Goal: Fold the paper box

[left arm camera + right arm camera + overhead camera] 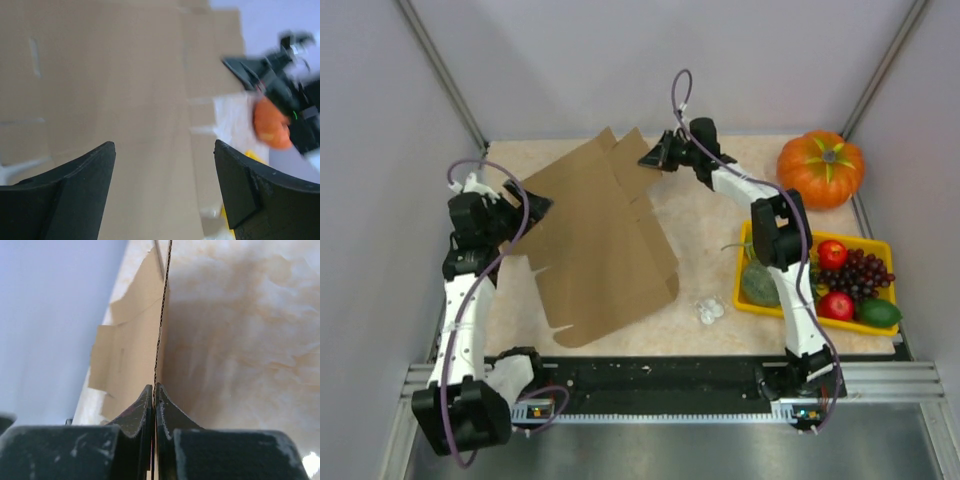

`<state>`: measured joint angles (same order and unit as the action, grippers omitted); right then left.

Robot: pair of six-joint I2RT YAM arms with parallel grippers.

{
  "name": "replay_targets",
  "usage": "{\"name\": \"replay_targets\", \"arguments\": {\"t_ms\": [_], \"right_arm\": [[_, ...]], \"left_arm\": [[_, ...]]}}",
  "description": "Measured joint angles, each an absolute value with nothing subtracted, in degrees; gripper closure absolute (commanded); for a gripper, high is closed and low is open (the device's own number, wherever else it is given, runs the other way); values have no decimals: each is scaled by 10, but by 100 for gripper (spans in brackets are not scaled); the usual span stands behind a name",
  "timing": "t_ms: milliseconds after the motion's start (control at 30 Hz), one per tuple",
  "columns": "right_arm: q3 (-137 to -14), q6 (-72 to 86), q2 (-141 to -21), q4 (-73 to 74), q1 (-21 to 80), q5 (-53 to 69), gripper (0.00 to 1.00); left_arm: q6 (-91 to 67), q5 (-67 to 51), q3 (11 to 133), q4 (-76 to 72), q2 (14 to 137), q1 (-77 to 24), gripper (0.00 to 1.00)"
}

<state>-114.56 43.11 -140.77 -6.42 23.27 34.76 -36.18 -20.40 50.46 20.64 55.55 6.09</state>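
Note:
The paper box (600, 240) is a flat brown cardboard sheet with flaps and slits, lying tilted across the middle of the table with its far edge raised. My right gripper (648, 158) is shut on the sheet's far right edge. In the right wrist view the gripper (155, 387) pinches the cardboard (130, 350), which is seen edge-on. My left gripper (532, 205) is open at the sheet's left edge. In the left wrist view its gripper (164, 145) is spread wide over the cardboard (125, 90) and holds nothing.
An orange pumpkin (820, 168) sits at the back right. A yellow tray (876, 242) with apples, grapes and green fruit stands at the right. A small clear crumpled piece (710, 311) lies by the sheet's near right corner. Walls close in on three sides.

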Motion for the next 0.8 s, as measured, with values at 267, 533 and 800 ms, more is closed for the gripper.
{"name": "replay_targets", "arguments": {"t_ms": [267,533,800], "right_arm": [[-1011,401,-1204,-180,214,431,100],[-906,427,-1160,-285,186,495,100],[-869,480,-1160,-363,155,534,100]], "left_arm": [[-419,-295,514,18,738,223,19],[-485,-413,546,-228,963,261,39],[-492,-473,568,-382,1011,263,28]]}}
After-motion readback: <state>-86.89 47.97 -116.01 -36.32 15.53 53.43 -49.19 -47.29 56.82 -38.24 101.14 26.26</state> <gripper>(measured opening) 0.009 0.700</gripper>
